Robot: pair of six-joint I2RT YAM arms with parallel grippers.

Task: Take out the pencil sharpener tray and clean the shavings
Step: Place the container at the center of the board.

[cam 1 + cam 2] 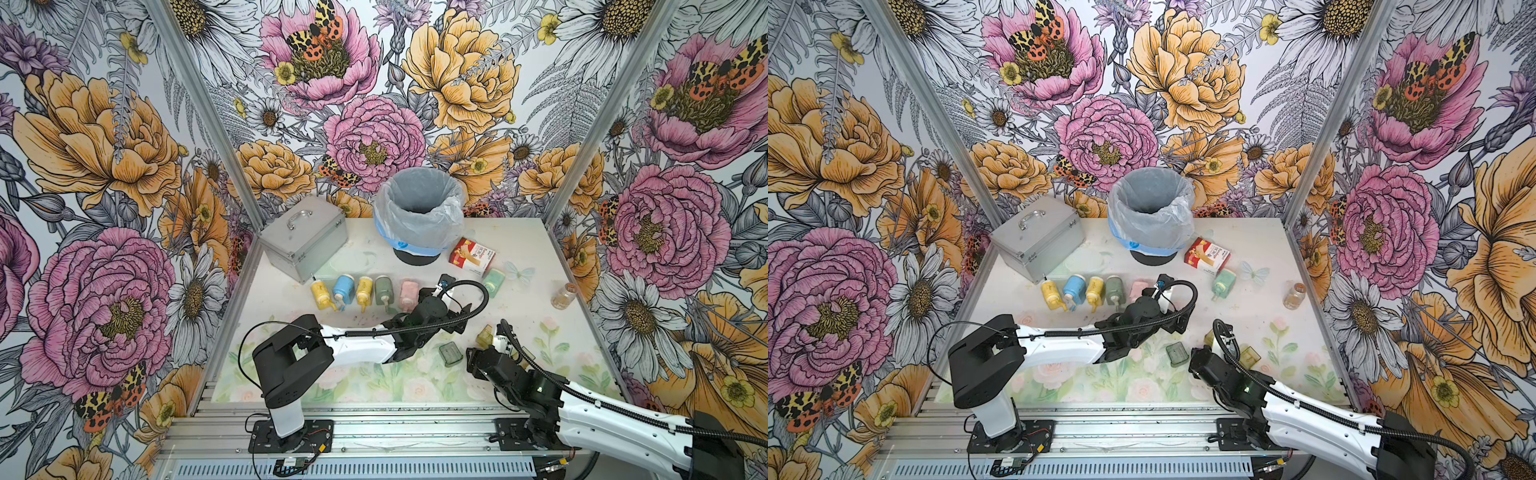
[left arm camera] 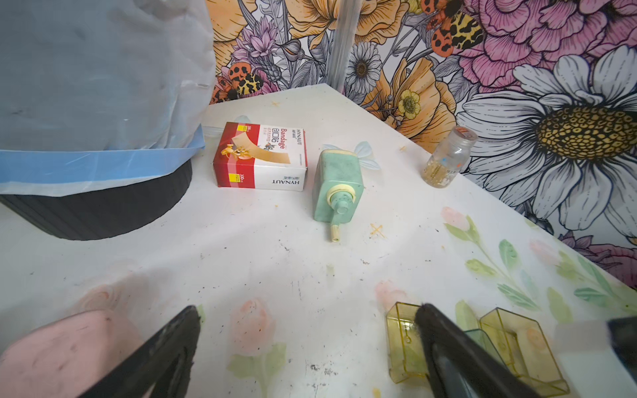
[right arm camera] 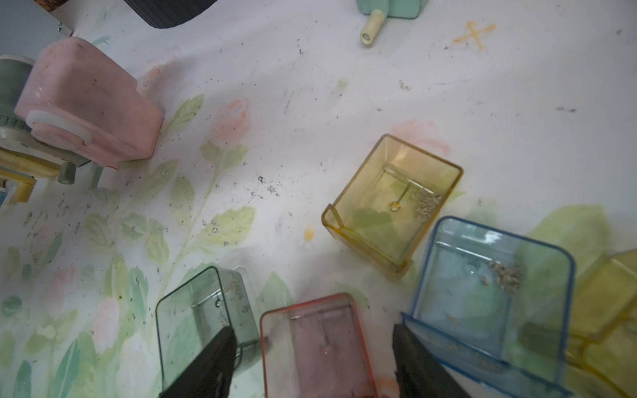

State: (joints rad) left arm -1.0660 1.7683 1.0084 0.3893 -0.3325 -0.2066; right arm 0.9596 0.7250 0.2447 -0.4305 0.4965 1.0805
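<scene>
In the right wrist view my right gripper (image 3: pixel 313 358) is open over a clear pink sharpener tray (image 3: pixel 317 344), with a gap at each finger. Around it on the table lie a green tray (image 3: pixel 203 320), a blue tray (image 3: pixel 489 296) and a yellow tray (image 3: pixel 393 203). Shavings (image 3: pixel 427 201) are heaped in the yellow tray's corner and more in the blue one; dark flecks (image 3: pixel 269 186) dot the table. My left gripper (image 2: pixel 310 327) is open and empty, next to the pink sharpener (image 2: pixel 62 344), with a yellow tray (image 2: pixel 403 344) behind one finger.
A lined bin (image 1: pixel 419 212) stands at the back, a silver case (image 1: pixel 303 237) to its left. Several sharpeners lie in a row (image 1: pixel 353 291). A bandage box (image 1: pixel 471 255), a mint sharpener (image 1: pixel 493 282) and a small jar (image 1: pixel 564 295) sit at the right.
</scene>
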